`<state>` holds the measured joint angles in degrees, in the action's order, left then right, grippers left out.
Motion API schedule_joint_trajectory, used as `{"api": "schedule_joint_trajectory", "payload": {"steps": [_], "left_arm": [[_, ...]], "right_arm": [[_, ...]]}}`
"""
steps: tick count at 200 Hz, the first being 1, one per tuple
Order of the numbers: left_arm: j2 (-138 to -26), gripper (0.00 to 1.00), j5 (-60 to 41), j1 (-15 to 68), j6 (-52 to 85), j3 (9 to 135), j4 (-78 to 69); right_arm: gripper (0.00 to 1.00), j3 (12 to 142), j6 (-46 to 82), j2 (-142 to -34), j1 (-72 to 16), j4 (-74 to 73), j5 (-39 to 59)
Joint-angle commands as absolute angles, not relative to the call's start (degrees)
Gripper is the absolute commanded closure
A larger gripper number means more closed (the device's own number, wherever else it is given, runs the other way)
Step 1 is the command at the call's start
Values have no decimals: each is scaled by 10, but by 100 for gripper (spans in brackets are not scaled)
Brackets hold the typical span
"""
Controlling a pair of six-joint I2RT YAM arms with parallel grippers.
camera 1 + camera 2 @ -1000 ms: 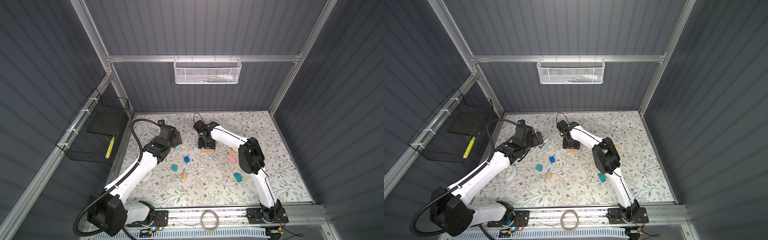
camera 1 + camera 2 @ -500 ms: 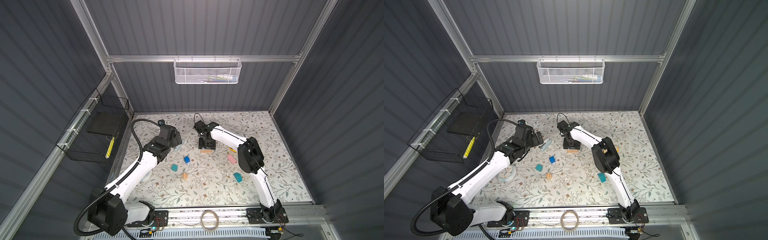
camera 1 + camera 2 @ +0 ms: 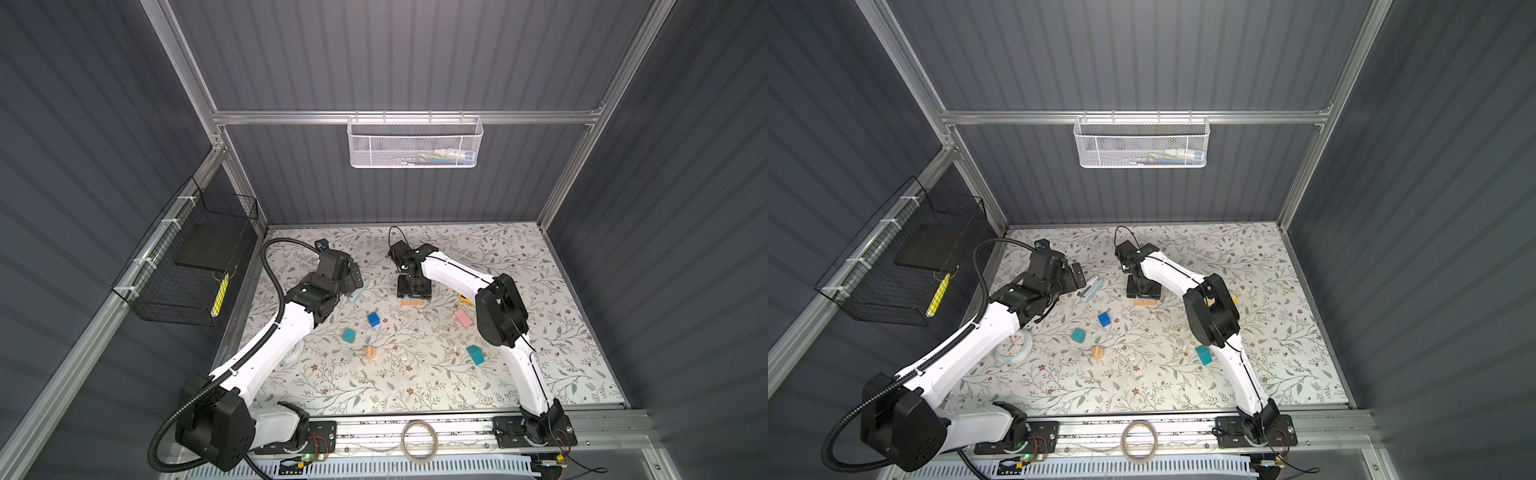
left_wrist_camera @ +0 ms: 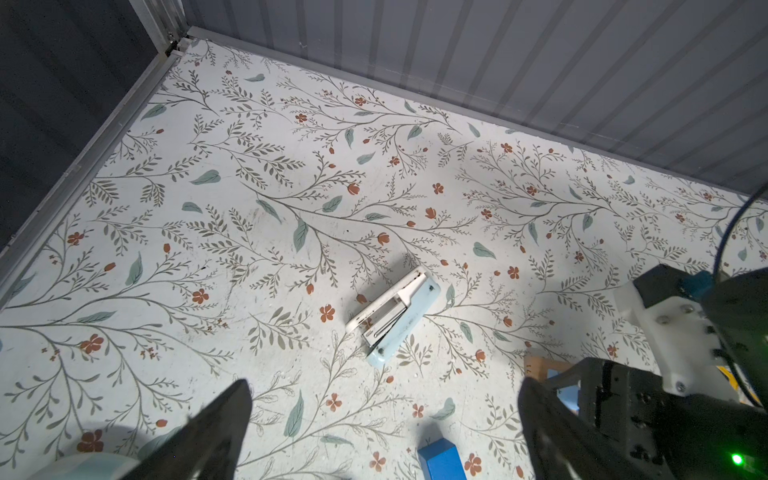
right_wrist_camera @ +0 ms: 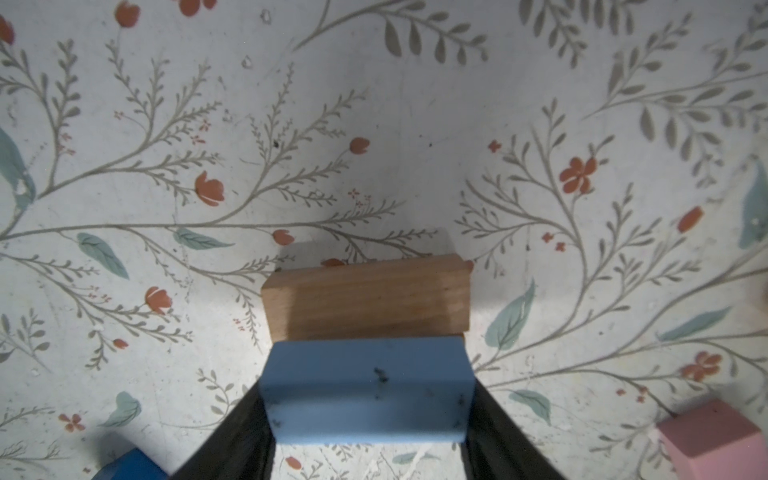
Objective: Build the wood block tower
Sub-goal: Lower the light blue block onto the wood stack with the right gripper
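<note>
My right gripper (image 5: 365,415) is shut on a light blue block (image 5: 365,388), gripping it by its two ends. A plain tan bar (image 5: 365,297) lies on the mat just beyond and under that block; contact between them cannot be told. In both top views this gripper (image 3: 413,289) points down at the tan bar (image 3: 412,302). A dark blue block (image 3: 373,319), a teal block (image 3: 349,335), a small tan block (image 3: 370,352), a pink block (image 3: 462,318) and a teal roof piece (image 3: 475,354) lie loose. My left gripper (image 4: 382,415) is open and empty above the mat.
A pale stapler (image 4: 392,318) lies ahead of the left gripper, with the dark blue block (image 4: 441,459) between its fingers' line. A yellow calculator (image 3: 465,298) sits by the right arm. A round pale clock (image 3: 1014,347) lies under the left arm. A tape roll (image 3: 418,439) rests on the front rail.
</note>
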<state>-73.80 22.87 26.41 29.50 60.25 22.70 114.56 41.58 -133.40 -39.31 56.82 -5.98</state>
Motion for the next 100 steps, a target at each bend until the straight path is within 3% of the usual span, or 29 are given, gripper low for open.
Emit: {"api": "schedule_joint_trajectory", "payload": {"steps": [1, 100], "left_arm": [[-740, 0, 223, 260, 288, 604, 227], [-740, 0, 219, 257, 288, 604, 228]], "right_arm": [[40, 1159, 423, -1347, -390, 572, -63], [38, 1164, 424, -1353, -388, 574, -62]]}}
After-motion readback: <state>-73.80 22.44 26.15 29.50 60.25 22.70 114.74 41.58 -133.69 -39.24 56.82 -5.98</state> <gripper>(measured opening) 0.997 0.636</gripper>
